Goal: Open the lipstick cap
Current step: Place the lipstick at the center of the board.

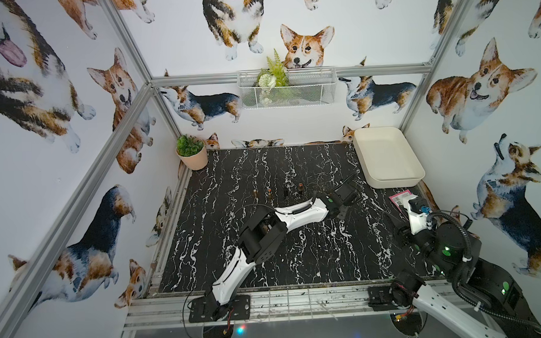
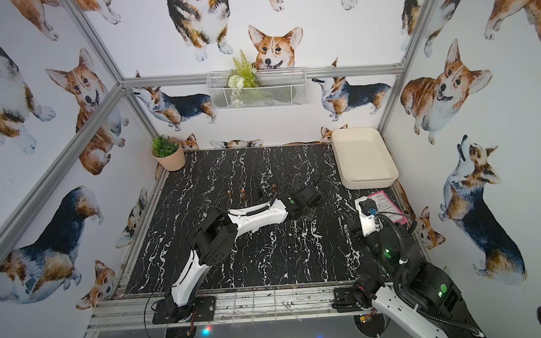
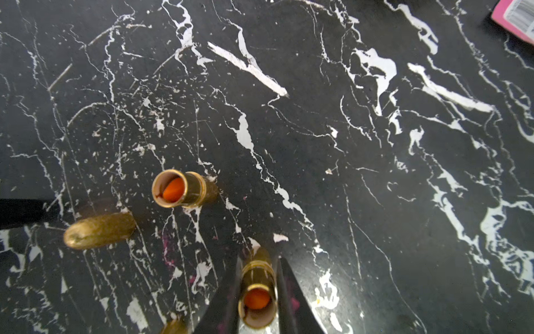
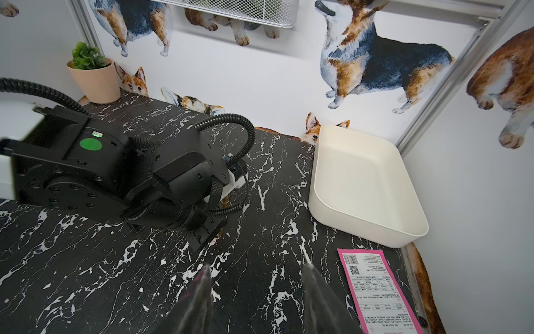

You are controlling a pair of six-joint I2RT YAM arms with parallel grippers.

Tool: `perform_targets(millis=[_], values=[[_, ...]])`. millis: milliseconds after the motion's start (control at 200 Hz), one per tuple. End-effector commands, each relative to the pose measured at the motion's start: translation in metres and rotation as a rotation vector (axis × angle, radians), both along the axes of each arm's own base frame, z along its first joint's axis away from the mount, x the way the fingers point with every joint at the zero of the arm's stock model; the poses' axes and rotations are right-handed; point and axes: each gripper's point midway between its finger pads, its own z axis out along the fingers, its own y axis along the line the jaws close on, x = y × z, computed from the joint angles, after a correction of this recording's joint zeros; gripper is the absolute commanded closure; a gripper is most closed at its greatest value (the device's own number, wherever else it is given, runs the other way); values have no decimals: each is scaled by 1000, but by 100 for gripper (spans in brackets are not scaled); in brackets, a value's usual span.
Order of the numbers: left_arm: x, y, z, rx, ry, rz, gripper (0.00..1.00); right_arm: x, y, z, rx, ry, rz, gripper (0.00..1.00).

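The lipstick (image 3: pixel 257 271) stands upright on the bench (image 3: pixel 332 150), a little to the right of its middle, with its cap off and the orange stick showing down inside the gold tube. In both top views the left arm hides it. The left fingers (image 3: pixel 289 297) flank the tube, narrow and close against its wall, but I cannot tell whether they press on it or stand just clear. The right fingers (image 4: pixel 199 300) hang well apart from it over bare bench, spread wide with nothing between them. From this the opening itself looks done, and the step in hand is letting the tube go on its base. To do that well, the base should sit flat on the bench before the grip loosens. The fingers should then part evenly, so neither side drags the tube over, and only far enough to clear its wall. The lift should go straight up along the tube until the tips are above its rim, since a sideways pull could tip so tall, narrow and slick a thing. A second lipstick (image 3: pixel 182 189), also open, and a gold cap (image 3: pixel 98 231) stand near on one side, so any swing away is best made towards the bare side.
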Motion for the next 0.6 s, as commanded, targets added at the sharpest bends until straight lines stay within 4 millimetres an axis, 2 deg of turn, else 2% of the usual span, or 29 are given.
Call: perform_targets(millis=[0, 180, 335, 490, 596], values=[[0, 4, 0, 15, 8, 11, 72, 3, 0, 7, 8, -29, -13, 47], [0, 5, -3, 28, 12, 11, 67, 3, -1, 6, 10, -31, -13, 47], [1, 6, 1, 27, 5, 15, 60, 4, 0, 5, 9, -30, -13, 47], [1, 8, 12, 22, -5, 18, 48, 3, 0, 5, 9, -30, -12, 47], [1, 9, 30, 6, -14, 17, 42, 3, 0, 5, 10, -30, -13, 47]])
